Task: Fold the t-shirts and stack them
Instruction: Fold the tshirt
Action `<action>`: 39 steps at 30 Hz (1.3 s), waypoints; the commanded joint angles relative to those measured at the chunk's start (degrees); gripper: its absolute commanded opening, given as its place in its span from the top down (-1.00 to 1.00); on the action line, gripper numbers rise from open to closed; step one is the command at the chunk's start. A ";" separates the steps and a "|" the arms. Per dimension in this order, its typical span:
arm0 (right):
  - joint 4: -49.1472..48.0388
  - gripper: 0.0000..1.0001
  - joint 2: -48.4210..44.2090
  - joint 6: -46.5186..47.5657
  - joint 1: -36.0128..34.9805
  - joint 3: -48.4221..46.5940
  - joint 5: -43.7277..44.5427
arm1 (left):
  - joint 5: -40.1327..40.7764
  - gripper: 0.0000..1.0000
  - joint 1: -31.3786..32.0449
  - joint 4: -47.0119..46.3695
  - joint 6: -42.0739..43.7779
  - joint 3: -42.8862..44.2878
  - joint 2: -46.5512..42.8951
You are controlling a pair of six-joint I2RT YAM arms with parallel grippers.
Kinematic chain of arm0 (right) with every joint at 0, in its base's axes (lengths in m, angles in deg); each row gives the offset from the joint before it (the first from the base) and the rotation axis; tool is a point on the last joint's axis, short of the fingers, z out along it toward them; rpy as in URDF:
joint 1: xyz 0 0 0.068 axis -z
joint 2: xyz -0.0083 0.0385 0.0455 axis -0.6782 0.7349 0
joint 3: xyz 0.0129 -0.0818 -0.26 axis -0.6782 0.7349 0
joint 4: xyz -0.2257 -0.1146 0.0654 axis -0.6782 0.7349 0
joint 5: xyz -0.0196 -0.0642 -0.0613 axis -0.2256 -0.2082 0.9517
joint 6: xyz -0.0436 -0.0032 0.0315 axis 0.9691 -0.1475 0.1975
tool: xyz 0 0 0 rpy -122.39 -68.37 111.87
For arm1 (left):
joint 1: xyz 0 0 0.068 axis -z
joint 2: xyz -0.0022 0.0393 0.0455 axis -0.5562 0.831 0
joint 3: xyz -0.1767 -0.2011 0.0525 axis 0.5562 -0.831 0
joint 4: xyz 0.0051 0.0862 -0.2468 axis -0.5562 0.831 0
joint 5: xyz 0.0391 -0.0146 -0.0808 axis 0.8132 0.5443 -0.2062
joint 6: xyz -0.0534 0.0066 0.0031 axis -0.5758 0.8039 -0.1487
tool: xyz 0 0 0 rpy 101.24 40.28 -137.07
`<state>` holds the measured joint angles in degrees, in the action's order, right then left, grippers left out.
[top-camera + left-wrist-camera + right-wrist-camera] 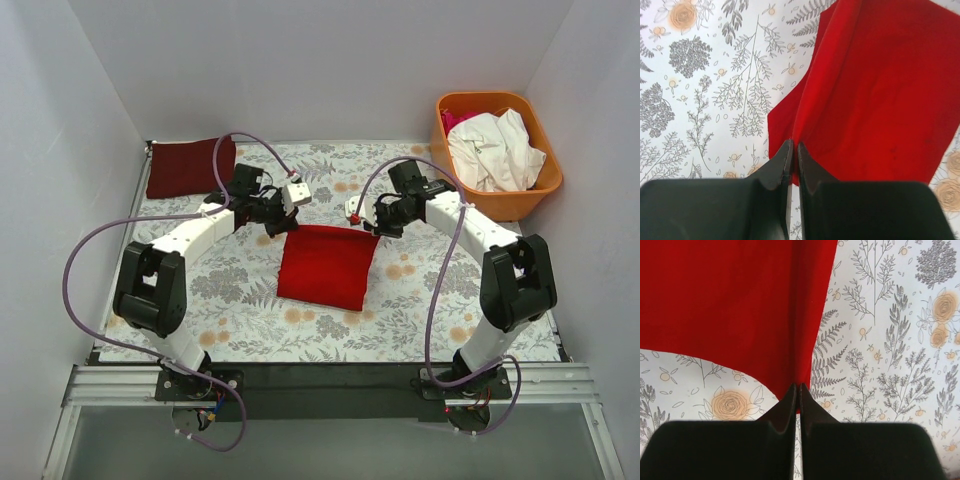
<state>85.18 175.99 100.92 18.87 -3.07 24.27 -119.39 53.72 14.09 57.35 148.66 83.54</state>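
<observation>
top external, pincers (272,229) (372,229) seemingly gripping red cloth (325,268)

The right hand (798,388) has its two dark fingers (782,412) pressed together, pinching a pointed corner of the red cloth (730,305). From that pinched corner the cloth spreads up and to the left, smooth, with a vertical crease rising just above the grip. Its lower edge curves over the table (890,340), whose white cover shows grey ferns right of the cloth. An orange rose (730,405) lies just below the cloth's edge.
</observation>
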 commanded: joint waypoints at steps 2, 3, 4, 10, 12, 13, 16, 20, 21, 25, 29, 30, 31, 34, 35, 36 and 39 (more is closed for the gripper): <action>-1.40 0.97 3.19 1.60 1.42 -1.72 3.10 | 2.88 1.00 -1.90 -3.70 0.70 2.24 2.53; -2.37 0.97 3.90 1.17 1.51 -1.64 3.98 | 3.06 1.00 -1.99 -4.23 0.08 2.41 4.01; -3.25 0.97 5.21 1.08 1.77 -1.72 4.33 | 2.89 1.00 -2.43 -4.67 -1.14 2.94 4.81; -4.40 0.97 7.42 -1.03 2.48 -5.41 3.55 | 1.22 1.00 -4.71 -5.20 -3.00 2.33 4.92; -4.22 0.97 6.54 -1.64 2.48 -5.85 1.70 | 0.69 1.00 -5.16 -5.20 -3.26 2.15 3.95; -4.31 0.97 5.76 -2.08 2.48 -6.03 1.18 | 0.78 1.00 -5.42 -5.03 -3.26 2.07 3.33; -4.22 0.97 4.70 -2.88 1.95 -6.47 0.56 | 0.25 1.00 -5.60 -4.15 -3.44 1.36 1.13; -4.22 0.97 4.78 -3.14 1.34 -7.08 0.21 | 1.21 1.00 -5.60 -2.74 -3.35 0.75 -0.63; -4.22 0.97 4.78 -3.23 1.34 -7.35 0.12 | 1.48 1.00 -5.68 -0.83 -3.17 1.18 -0.63; -4.31 0.97 3.91 -3.67 1.07 -7.70 -0.59 | -1.77 1.00 -6.39 3.67 -1.85 1.63 -1.86; -4.40 0.97 4.25 -2.79 0.63 -8.05 -1.11 | -1.78 1.00 -6.39 4.29 -3.08 -0.04 -3.62; -4.40 0.97 5.04 -2.62 0.54 -8.57 -1.03 | -1.34 1.00 -6.39 4.81 -3.52 -0.13 -3.62; -4.40 0.97 5.39 -2.61 0.37 -8.84 -0.85 | -0.46 1.00 -6.39 4.91 -4.13 -0.13 -3.53; -4.49 0.97 7.59 -2.61 0.28 -9.98 -0.59 | 2.18 1.00 -6.56 5.08 -5.88 -0.13 -1.61; -4.49 0.97 8.38 -2.70 0.28 -10.25 -0.24 | 2.53 1.00 -6.74 5.00 -5.72 -0.05 -1.07; -4.49 0.97 9.69 -2.79 0.28 -10.60 -0.06 | 3.49 1.00 -6.83 3.86 -5.72 -0.04 -0.37; -4.75 0.97 12.07 -3.05 0.37 -11.91 1.08 | 4.55 1.00 -7.00 1.32 -5.81 0.74 2.18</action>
<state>79.54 185.33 98.14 18.45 -12.68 21.76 -119.21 48.26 16.39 52.08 149.06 84.46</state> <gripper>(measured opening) 0.023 0.029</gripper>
